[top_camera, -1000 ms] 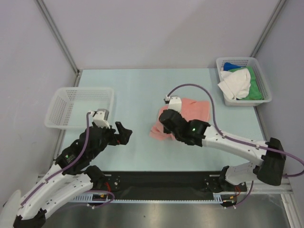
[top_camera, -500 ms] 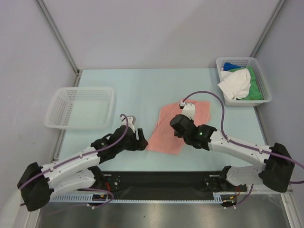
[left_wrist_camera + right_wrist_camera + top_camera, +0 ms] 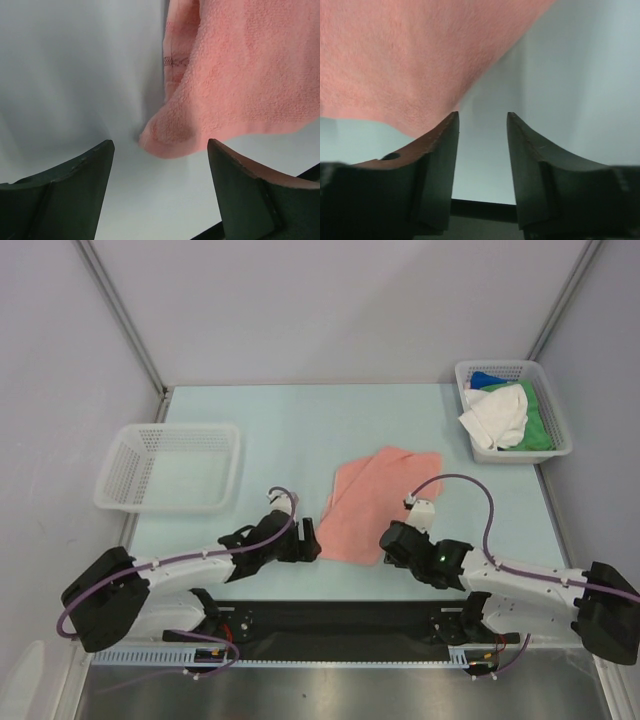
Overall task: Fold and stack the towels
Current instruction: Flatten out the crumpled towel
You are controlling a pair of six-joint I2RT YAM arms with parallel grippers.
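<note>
The salmon pink towel [image 3: 375, 502] lies flat mid-table, two layers showing, slightly offset at its far left. My left gripper [image 3: 309, 539] sits low at the towel's near left corner, open. In the left wrist view that corner of the pink towel [image 3: 240, 75] lies just ahead of the left gripper [image 3: 160, 146], apart from both fingers. My right gripper [image 3: 388, 543] is at the towel's near right edge, open. In the right wrist view the pink towel [image 3: 410, 55] lies beyond the left finger [image 3: 440, 150], and the gap of the right gripper [image 3: 482, 117] shows only table. The white towel [image 3: 497, 415], green towel [image 3: 540, 418] and blue towel [image 3: 485, 378] lie bunched in the right basket.
A white perforated basket [image 3: 520, 454] at the back right holds those three towels. A second white basket [image 3: 160, 502] stands with nothing in it at the left. The black strip of the table's near edge [image 3: 350, 615] runs just on the near side of both grippers.
The right gripper pulled the bunched pink towel toward the near edge, spread it flat and let go. The left arm swung right and down to the towel's near left corner.
</note>
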